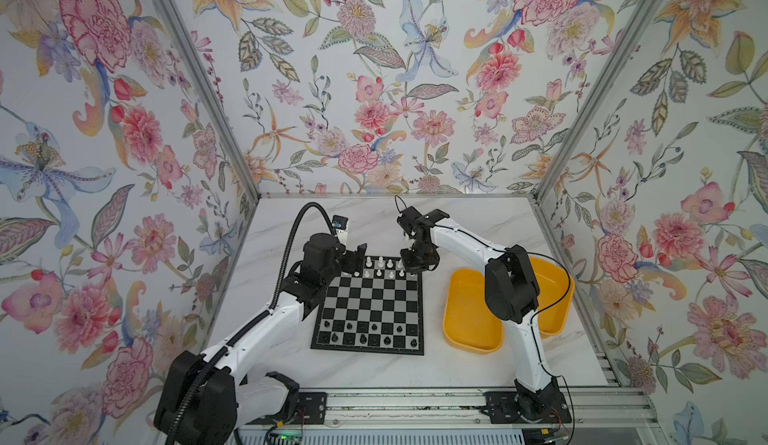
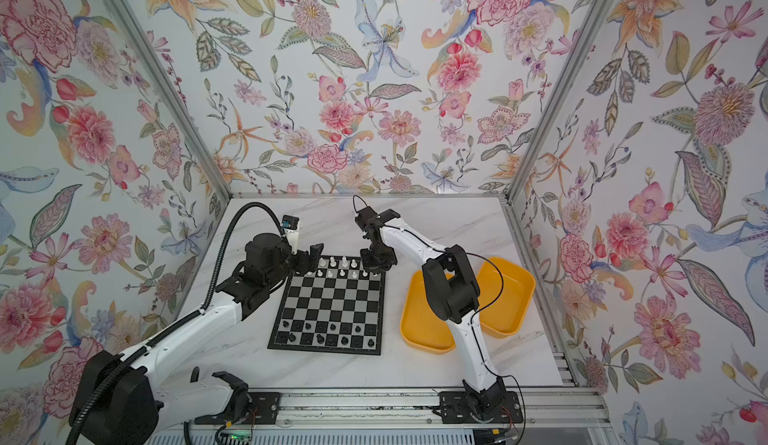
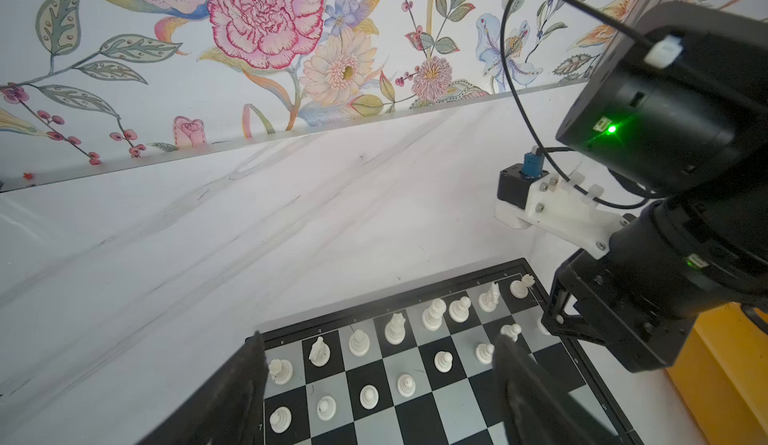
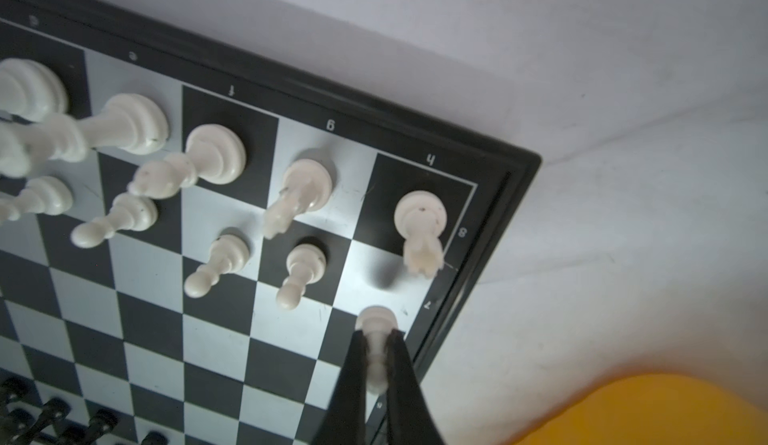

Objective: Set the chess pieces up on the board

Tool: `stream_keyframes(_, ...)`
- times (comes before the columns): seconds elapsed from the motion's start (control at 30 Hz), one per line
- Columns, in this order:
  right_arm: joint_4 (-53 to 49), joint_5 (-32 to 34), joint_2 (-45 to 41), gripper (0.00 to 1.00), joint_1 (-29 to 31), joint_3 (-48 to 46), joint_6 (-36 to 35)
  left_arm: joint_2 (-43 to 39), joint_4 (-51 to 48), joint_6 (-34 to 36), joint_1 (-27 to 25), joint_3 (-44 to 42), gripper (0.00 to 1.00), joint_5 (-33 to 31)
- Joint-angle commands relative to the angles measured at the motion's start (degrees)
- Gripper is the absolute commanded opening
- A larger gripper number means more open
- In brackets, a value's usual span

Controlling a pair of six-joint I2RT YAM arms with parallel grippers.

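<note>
Pawn [image 4: 376,318] in the pinch! My right gripper [image 4: 376,341] is squeezing a white pawn by its upper half, jaws closed tight around it, with the base pointing down at the board [image 4: 208,360]. I am holding it at the far corner on the tub side, in the second row, over the silver square right next to the corner rook [image 4: 419,214]. I cannot tell whether the base is touching that square; a dark shadow is lying on the square a little apart from it.

Seven more white pawns are standing along that same row, and the back row behind them is showing eight white pieces [image 1: 384,267] upright on their squares. Across the board, the black pieces [image 1: 365,333] are filling the two near rows.

My left gripper [image 3: 378,337] is hanging wide open with nothing in its grasp. It is hovering over the opposite far corner of the board, its two dark fingers [image 3: 245,384] framing the white pieces below.

In both top views the board is lying flat in the middle of the marble table [image 1: 374,372]. Two yellow tubs [image 1: 465,318] are sitting just to its right, and my right arm is crossing above them.
</note>
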Motion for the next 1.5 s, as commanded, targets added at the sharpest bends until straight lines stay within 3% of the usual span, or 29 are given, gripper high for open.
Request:
stream_keyframes(0.0,-1.3,0.0,1.5,0.09,0.0,1.7,-0.9,-0.7,-1.7,1.3,0.9,0.8,0.86,0.0)
stream_keyframes(0.33,-1.1,0.2,2.6,0.11,0.0,1.0,-1.3,0.3,-2.3,2.1,1.8,2.1,0.86,1.1)
stream_keyframes(0.53,-1.1,0.4,2.3,0.24,0.0,0.8,-1.4,1.2,-1.9,2.0,2.0,2.7,0.86,1.2)
stream_keyframes(0.8,-1.2,-0.2,-1.1,0.32,-0.9,1.9,-1.0,1.7,-1.5,1.9,2.1,3.2,0.86,0.7)
stream_keyframes(1.0,-1.2,-0.3,-7.0,0.55,-2.5,5.2,-0.3,2.3,-1.6,3.7,3.1,6.1,0.89,0.7)
stream_keyframes(1.07,-1.2,-0.4,-8.7,0.78,-3.3,6.5,-0.3,2.4,-1.3,4.2,4.1,7.2,0.91,0.7)
stream_keyframes(1.1,-1.2,-0.1,-9.7,0.99,-3.7,7.1,-0.1,2.5,-1.2,4.5,4.9,7.6,0.92,0.9)
stream_keyframes(1.2,-1.2,2.4,-12.9,0.99,-4.6,7.2,-0.5,2.6,-0.1,5.0,6.6,8.2,1.00,0.7)
stream_keyframes(1.47,1.1,13.2,-24.1,0.99,-7.4,-2.5,-3.9,-0.5,3.2,4.5,11.8,6.0,0.99,-6.3)
